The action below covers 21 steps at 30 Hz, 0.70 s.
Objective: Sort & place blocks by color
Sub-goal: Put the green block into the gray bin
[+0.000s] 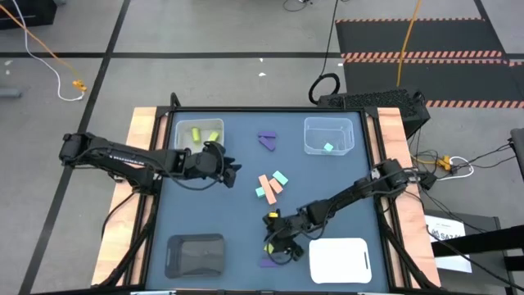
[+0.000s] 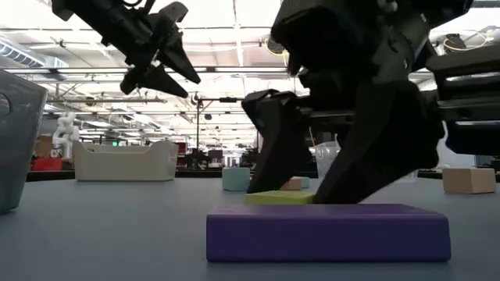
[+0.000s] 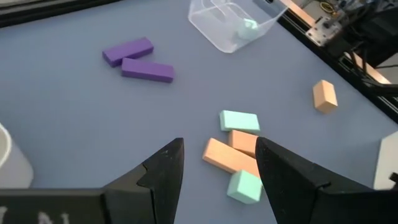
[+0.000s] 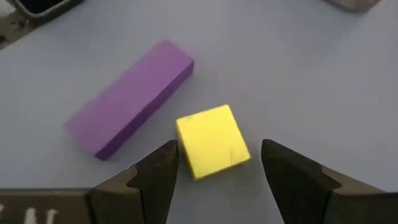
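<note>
Right gripper [image 4: 214, 165], jaws spread, straddles yellow block [image 4: 212, 141] near table's front edge to grab it; left gripper [image 3: 217, 168] spread, empty.

Yellow block [image 2: 280, 197] in low view mostly behind purple bar [image 2: 328, 231]

Four trays near table corners: far-left tray [image 1: 182, 131] holds two blocks [image 1: 205, 134]; far-right tray [image 1: 311, 139] holds one block [image 1: 328, 147]. Two bars [image 1: 267, 140] lie touching between far trays. Cluster of four blocks [image 1: 271, 185] at table centre. Square block [image 4: 212, 141] just beside long bar [image 4: 130, 95], between near-left tray [image 1: 195, 254] and near-right tray [image 1: 340, 260].
</note>
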Motion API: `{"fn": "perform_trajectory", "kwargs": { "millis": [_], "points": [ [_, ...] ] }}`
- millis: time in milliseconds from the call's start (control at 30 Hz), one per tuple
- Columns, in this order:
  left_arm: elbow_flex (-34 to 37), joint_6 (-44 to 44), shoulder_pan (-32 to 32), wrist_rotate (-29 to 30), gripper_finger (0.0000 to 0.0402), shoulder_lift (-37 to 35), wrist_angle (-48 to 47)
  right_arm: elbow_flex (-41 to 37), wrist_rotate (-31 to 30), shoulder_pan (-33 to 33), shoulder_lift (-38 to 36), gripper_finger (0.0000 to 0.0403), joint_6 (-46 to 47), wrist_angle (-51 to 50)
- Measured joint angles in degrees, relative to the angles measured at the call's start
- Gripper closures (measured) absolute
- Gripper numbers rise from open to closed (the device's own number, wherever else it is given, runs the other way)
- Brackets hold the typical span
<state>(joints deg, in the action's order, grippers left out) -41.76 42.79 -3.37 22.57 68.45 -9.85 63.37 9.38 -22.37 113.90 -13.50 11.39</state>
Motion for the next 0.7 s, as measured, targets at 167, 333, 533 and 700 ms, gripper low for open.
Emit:
{"fn": "perform_trajectory", "kwargs": {
  "millis": [167, 333, 533, 700],
  "points": [
    [0.0, 0.89, -1.49, 0.45, 0.0204, 0.0, 0.14, 0.11, -0.06, 0.09, 0.38, 0.0183, 1.81, 0.72],
    [0.0, 0.94, -2.51, 0.52, 0.0204, 0.0, 0.33, 0.11, -0.02, 0.13, 0.38, 0.0219, 2.39, 0.32],
    [0.0, 1.07, -3.67, 0.54, 0.0204, 0.0, 0.48, 0.11, 0.1, 0.17, 0.25, 0.029, 2.15, -0.76],
    [0.0, 1.27, -4.51, 0.54, 0.0204, 0.0, 0.54, 0.08, -0.47, 0.57, -0.74, 0.029, 0.05, -2.49]
  ]
}}
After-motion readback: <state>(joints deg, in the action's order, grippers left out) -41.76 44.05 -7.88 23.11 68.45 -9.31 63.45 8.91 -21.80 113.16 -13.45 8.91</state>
